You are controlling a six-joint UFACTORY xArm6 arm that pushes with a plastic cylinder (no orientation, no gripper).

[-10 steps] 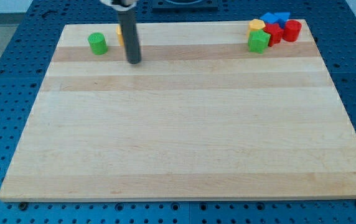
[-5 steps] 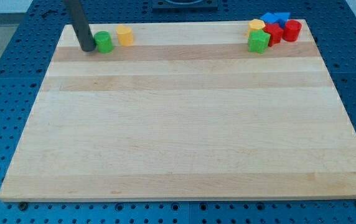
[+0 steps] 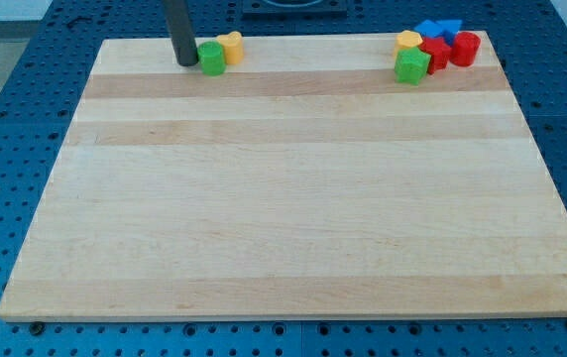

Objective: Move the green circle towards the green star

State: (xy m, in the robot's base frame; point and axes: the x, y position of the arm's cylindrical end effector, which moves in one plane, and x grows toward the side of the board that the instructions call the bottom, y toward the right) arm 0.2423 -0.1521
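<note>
The green circle (image 3: 212, 59) sits near the board's top edge, left of centre. My tip (image 3: 186, 61) is right against its left side. A yellow block (image 3: 230, 48) touches the green circle on its upper right. The green star (image 3: 411, 66) lies at the view's top right, at the lower left of a cluster of blocks, far to the right of the green circle.
The cluster by the green star holds a yellow block (image 3: 408, 42), a red block (image 3: 435, 53), a red cylinder (image 3: 464, 48) and blue blocks (image 3: 440, 28). The wooden board (image 3: 293, 198) lies on a blue perforated table (image 3: 6, 119).
My tip went from right of the green circle to its left side, then pushed it rightwards. The green circle and the yellow block have both shifted right and now touch.
</note>
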